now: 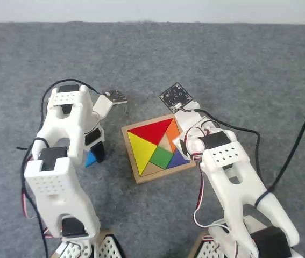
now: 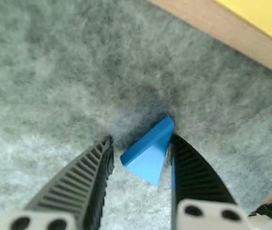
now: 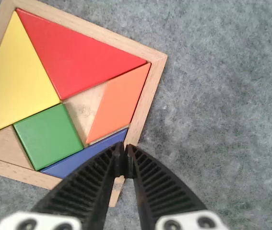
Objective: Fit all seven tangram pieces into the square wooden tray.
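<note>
Risk: left pincer [image 2: 139, 140] released, straddles blue triangle [image 2: 147, 155], touching one side only. If you close off-centre, piece likely skids. Right pincer [image 3: 124, 147] clenched, empty, over tray [image 3: 157, 62] edge.

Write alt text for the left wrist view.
A blue triangle piece sits on grey felt between the open fingers of the left gripper, touching one finger and clear of the other. Beyond it runs the wooden tray, holding a yellow piece.
</note>
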You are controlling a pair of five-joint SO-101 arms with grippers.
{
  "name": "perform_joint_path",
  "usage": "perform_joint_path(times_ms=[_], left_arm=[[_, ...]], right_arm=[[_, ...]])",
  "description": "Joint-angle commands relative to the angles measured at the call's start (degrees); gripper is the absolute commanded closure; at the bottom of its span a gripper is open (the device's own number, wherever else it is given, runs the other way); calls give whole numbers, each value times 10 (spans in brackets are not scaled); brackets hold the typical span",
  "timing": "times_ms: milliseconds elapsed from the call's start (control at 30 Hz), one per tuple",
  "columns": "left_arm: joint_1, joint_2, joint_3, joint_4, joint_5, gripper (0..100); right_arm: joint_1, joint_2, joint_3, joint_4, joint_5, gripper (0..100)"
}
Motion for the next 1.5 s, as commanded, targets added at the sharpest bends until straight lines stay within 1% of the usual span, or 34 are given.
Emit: perform_joint_path(times_ms=[0,67,200,267,367,433,567,667,833,1100,1267,1467], left_arm=[[2,-4,13,14,52,823],[2,-4,13,13,124,823],[-4,-3,14,0,291,823],[-11,-4,13,0,359,823],[-26,-4,13,-16,447,823],[-39,-4,13,-25,486,823],[-70,-4,9,-27,521,823],[-83,-4,9,-42,534,823],[-79,-4,-6,-52,574,823],[-77,-4,-74,-49,636,823],[-73,-4,-95,-46,651,823],[-52,-4,-116,-1,652,823]], right_arm=[[7,-30,-5,-6,2,975],[7,-30,-5,-6,2,975],[7,-30,-5,-6,2,975],[7,-30,-5,-6,2,975],[7,-30,-5,-6,2,975],[7,-30,-5,-6,2,975],[7,-30,-5,-6,2,975],[7,-30,-5,-6,2,975],[7,-30,-5,-6,2,975],[7,-30,-5,-6,2,975],[7,-30,-5,-7,2,975],[7,-30,-5,-7,2,975]])
